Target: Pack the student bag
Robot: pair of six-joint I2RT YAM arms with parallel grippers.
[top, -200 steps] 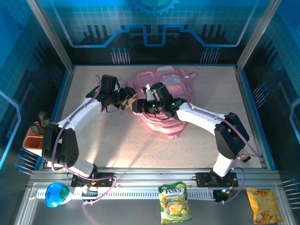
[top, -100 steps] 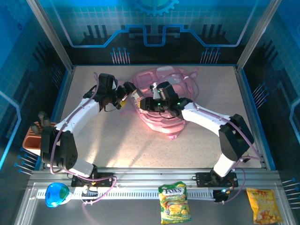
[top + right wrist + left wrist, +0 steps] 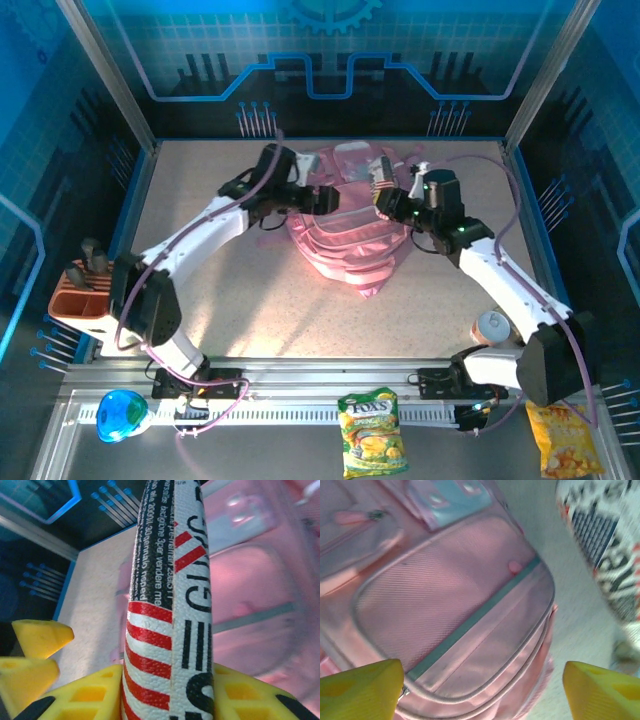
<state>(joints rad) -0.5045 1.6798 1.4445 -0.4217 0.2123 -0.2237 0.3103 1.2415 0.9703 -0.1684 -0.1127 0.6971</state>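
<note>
Student bag (image 3: 345, 235) – soft ribbed pink fabric, left pincer (image 3: 485, 685) spread, right pincer (image 3: 167, 690) pinching pebbled red-striped packet (image 3: 167, 580)

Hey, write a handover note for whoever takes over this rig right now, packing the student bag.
Left gripper: open, holding nothing, over the student bag.
Right gripper: shut on a red, black and white printed packet, held over the bag's far end.
Done: packet is in hand.
To do: get it inside the bag; I can't tell whether any pocket is open.
</note>
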